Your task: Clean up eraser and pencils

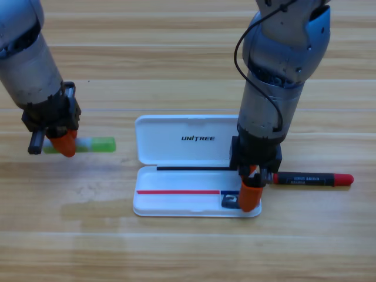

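Eraser [229, 202]: small dark block, lying in the case's lower tray at its right end, beside my right claw [250, 198]. Green pencil [97, 144]: held above the table, left end in my left claw [63, 143]. Black pencil [314, 179]: red-tipped, flat, right of case.

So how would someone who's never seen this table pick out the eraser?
Start at the open white case mid-table and go to its lower tray's right end, where the right gripper points down. The eraser is the small dark block lying there, just left of the orange jaws, far shorter than the black-and-red pencil outside the case.
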You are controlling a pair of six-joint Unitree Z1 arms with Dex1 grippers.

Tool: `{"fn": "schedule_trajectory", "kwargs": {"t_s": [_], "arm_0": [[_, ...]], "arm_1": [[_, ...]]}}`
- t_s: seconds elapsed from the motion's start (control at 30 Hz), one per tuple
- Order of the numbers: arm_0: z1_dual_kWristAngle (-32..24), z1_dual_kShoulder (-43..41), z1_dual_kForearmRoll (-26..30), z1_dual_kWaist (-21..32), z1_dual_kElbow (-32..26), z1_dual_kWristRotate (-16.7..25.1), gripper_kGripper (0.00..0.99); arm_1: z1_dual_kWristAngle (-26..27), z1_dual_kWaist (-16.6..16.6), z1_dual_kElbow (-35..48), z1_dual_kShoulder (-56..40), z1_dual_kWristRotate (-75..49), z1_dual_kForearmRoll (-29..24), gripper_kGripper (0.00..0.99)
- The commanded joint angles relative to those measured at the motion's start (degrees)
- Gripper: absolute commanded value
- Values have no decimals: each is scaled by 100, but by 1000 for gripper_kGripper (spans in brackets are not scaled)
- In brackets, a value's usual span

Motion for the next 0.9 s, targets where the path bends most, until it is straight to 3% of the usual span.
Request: {"fn": "schedule_trajectory", "kwargs": {"t_s": [0.03, 0.2, 0.33, 0.4, 0.5, 0.6, 0.9], "arm_0": [[63, -4, 105, 13, -3, -101, 0], [81, -65, 422, -312, -372, -312, 0], [54, -4, 852, -795, -917, -655, 0], [37, 111, 1046, -1085, -1198, -875, 0], [-16, 330, 1221, -1437, -1497, -1103, 0], [-86, 568, 1256, -1657, -1620, -1253, 0], [-350, 1280, 1239, -1885, -1787, -1464, 0]], "arm_1": [[56, 134, 375, -513, -24, -16, 911], [214, -103, 1324, -2007, 46, 37, 950], [249, -604, 2063, -2543, -77, 28, 990], [65, -894, 2318, -2455, -394, -147, 989], [-524, -1166, 2766, -2112, -851, -859, 986], [-753, -1386, 2722, -1488, -1158, -1184, 977], [-814, -1492, 2195, -513, -1554, -1457, 940]]}}
